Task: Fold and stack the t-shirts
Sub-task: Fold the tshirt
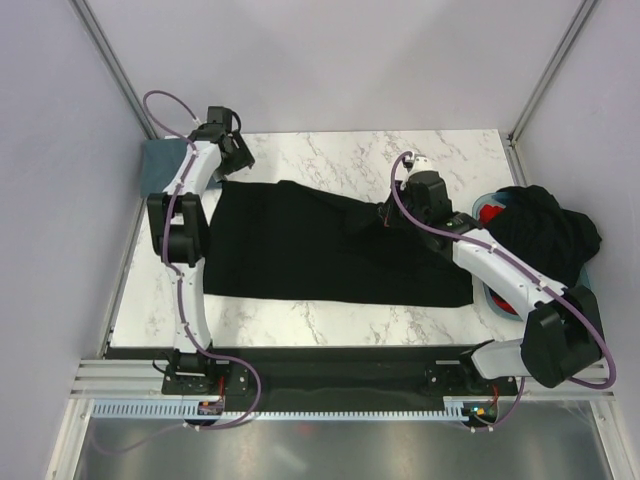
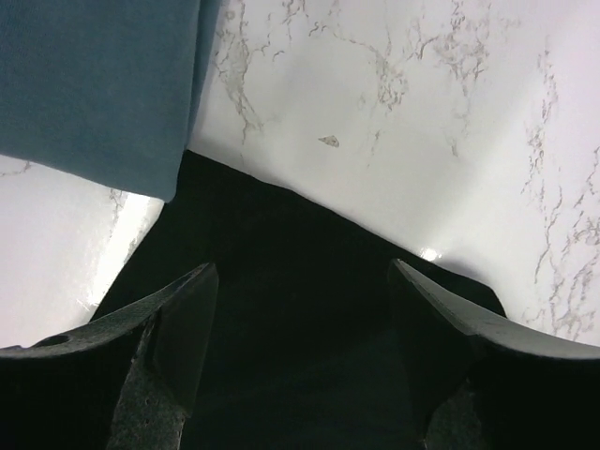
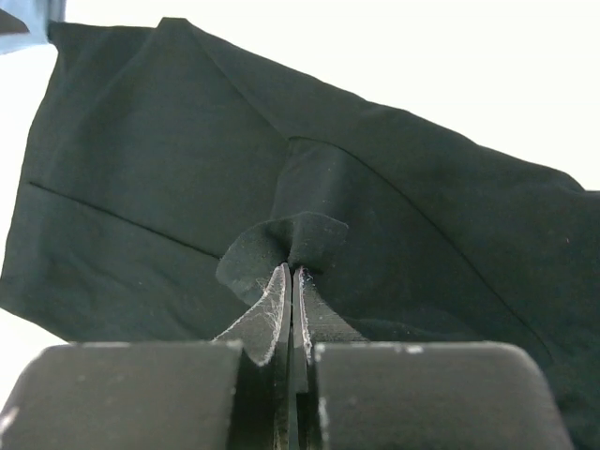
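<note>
A black t-shirt [image 1: 310, 250] lies spread across the marble table [image 1: 330, 155]. My right gripper [image 1: 388, 212] is shut on a pinched fold of its cloth near the upper right edge; in the right wrist view [image 3: 292, 270] the fabric [image 3: 281, 239] bunches at the closed tips. My left gripper [image 1: 235, 150] is open over the shirt's far left corner; in the left wrist view [image 2: 300, 281] the black cloth [image 2: 281, 281] lies between its spread fingers. A folded blue t-shirt [image 1: 160, 158] lies at the far left and also shows in the left wrist view [image 2: 94, 84].
A blue basket [image 1: 500, 300] at the right edge holds a heap of dark clothes [image 1: 545, 230] with something red under it. Metal frame posts stand at the far corners.
</note>
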`<state>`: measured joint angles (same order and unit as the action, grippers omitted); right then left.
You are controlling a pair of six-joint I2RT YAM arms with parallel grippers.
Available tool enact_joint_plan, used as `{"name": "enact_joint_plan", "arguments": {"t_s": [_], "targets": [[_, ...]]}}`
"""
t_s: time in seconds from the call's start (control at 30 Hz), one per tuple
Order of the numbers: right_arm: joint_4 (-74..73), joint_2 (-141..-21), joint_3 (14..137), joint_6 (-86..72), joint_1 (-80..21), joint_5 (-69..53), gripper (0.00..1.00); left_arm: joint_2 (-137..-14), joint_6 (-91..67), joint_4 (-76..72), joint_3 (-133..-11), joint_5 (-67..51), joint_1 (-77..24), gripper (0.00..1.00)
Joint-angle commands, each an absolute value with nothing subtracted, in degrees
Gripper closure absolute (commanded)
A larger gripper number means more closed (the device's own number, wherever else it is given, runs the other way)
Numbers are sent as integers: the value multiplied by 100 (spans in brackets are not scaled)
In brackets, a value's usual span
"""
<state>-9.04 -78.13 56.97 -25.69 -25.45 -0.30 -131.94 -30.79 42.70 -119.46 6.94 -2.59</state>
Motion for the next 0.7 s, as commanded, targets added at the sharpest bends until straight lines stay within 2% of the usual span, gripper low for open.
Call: {"name": "enact_joint_plan", "arguments": {"t_s": [0.0,0.57,0.63,0.67], "targets": [[-940,-7708,5651,-2566,-2540,79,100,-13376,-2707,4385,-12304,1345,-360,19],[-984,-6979,4694,-2918,-2558,17,100,-14466,-2646,4790,-13218,1907,-343,18],[-1028,-6909,4632,-2927,-2575,9,100,-14607,-2707,4904,-13455,1776,-290,18],[-1072,-6873,4588,-2927,-2575,9,100,-14616,-2742,4896,-13456,1758,-290,21]]}}
